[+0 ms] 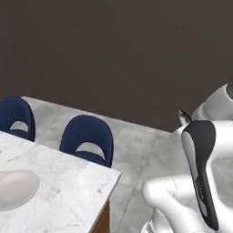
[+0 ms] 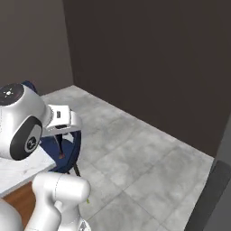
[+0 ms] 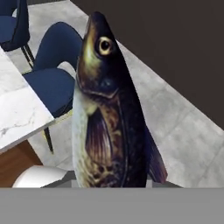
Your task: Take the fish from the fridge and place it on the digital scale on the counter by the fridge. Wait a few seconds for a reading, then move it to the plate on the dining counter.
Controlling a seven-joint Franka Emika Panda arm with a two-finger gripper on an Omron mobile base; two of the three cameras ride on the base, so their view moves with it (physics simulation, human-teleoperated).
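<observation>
Dark fish (image 3: 109, 118) with pale belly; navy chairs (image 1: 87, 139); white grey-veined marble counter (image 1: 68, 191).

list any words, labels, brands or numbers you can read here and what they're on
None can be read.
White arm joint cap: a small dark mark, too small and blurred to read.
Round top of the same joint: tiny pale marks, not legible.
The fish, dining counter, plate and blue chairs bear no text.
</observation>
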